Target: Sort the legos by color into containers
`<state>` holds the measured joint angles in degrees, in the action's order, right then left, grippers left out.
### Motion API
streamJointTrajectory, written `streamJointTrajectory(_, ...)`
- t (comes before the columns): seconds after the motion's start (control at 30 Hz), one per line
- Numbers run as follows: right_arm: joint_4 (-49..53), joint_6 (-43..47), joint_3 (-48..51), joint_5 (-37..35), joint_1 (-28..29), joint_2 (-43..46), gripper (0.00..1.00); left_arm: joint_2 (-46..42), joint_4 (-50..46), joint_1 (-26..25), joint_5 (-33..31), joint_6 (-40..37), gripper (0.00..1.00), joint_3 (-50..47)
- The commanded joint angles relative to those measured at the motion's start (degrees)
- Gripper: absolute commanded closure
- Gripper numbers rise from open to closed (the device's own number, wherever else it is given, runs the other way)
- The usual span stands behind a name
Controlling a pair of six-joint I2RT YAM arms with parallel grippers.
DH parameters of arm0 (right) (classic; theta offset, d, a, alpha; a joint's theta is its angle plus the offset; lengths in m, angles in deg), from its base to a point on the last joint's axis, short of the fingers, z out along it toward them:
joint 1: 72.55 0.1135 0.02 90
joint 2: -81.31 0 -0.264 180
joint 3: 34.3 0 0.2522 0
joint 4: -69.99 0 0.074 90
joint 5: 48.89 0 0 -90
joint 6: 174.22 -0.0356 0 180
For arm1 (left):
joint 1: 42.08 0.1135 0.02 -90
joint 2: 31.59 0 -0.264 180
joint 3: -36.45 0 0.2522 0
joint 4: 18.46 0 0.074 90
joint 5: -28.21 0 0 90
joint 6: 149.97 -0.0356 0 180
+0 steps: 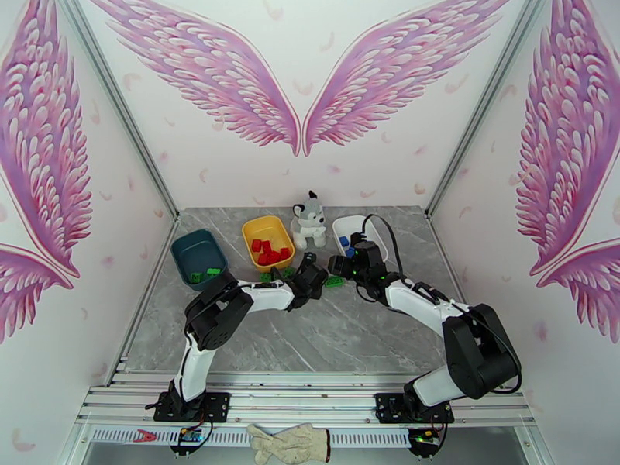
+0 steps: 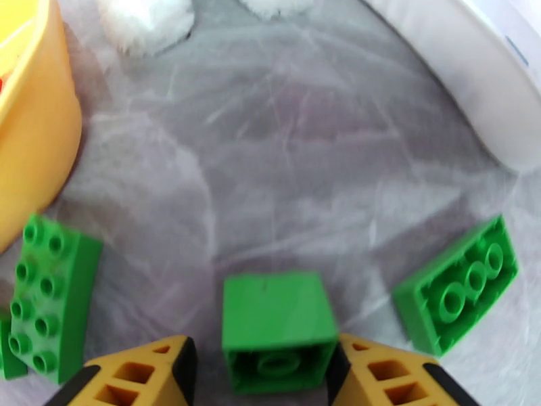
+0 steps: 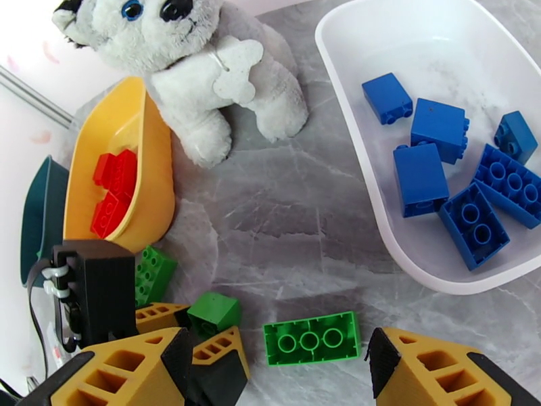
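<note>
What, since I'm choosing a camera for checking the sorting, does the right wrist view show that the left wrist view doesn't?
Right wrist adds: blue bricks in the white tub, red bricks in the yellow tub, the husky's face, the teal tub. Left wrist adds: the square green brick's hollow underside, bracketed by the open left tool. Shared: yellow and white tubs, that brick, the upturned long green brick.

This is a purpose-built robot test booth, not a home or shop. White panel walls printed with pink wings close the left, far and right sides. Aluminium posts frame the corners. A grey marble-look tabletop ends at near slotted aluminium rails, where arm bases are bolted and work gloves lie.
</note>
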<state>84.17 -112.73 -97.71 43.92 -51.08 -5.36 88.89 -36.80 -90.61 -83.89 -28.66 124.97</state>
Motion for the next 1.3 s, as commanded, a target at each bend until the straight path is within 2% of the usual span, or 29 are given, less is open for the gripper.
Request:
streamJointTrajectory(0.0,-1.0,-0.6,0.9,0.9,-0.4,1.0,0.25,1.4,-1.3,0.0,0.0,-1.0,0.49,3.3)
streamJointTrajectory(0.23,-1.3,-0.6,0.9,1.2,-0.4,1.1,0.26,2.2,-2.5,0.4,-0.4,-1.4,0.57,4.4)
streamJointTrajectory(0.47,-1.4,-0.7,1.0,1.6,-0.4,1.1,0.26,2.5,-2.9,0.5,-0.6,-1.6,0.55,4.3)
streamJointTrajectory(0.6,-1.6,-0.7,1.1,1.8,-0.5,1.1,0.26,1.8,-2.5,0.5,-0.9,-1.6,0.65,3.6)
streamJointTrajectory(0.67,-1.7,-0.7,1.1,2.1,-0.5,1.2,0.26,0.2,-2.2,0.2,-1.1,-1.6,0.71,2.4)
streamJointTrajectory(0.87,-5.3,-1.1,1.9,7.8,-0.4,0.6,0.27,-10.3,-0.8,0.8,-2.3,-2.0,0.72,-5.7)
streamJointTrajectory(1.03,-7.5,-1.1,0.6,14.9,1.1,-1.8,0.28,-19.9,0.2,5.1,-2.0,-2.0,0.72,-13.1)
streamJointTrajectory(1.27,-5.6,1.5,-4.9,16.3,8.3,-6.5,0.27,-30.9,0.4,16.0,-1.1,-2.9,0.73,-21.0)
